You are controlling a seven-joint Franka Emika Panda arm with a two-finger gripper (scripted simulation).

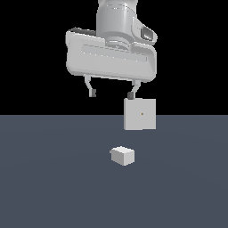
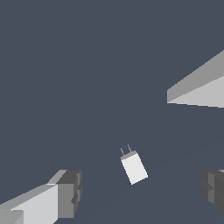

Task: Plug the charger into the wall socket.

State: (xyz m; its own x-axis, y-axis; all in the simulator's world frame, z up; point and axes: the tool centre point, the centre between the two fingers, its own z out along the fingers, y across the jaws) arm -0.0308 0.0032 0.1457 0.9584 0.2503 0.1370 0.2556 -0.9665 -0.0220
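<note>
The charger (image 1: 122, 155) is a small off-white block lying on the dark grey floor, in the middle of the exterior view. In the wrist view the charger (image 2: 134, 167) shows two thin prongs at one end. The wall socket (image 1: 140, 114) is an upright light-grey square plate with a tiny dark dot, behind and to the exterior view's right of the charger; its edge also shows in the wrist view (image 2: 199, 89). My gripper (image 1: 111, 94) hangs open and empty, high above the charger. Its fingers (image 2: 70, 192) frame the wrist view.
The dark grey floor (image 1: 44, 178) stretches all around the charger and the socket. Behind it the background is black.
</note>
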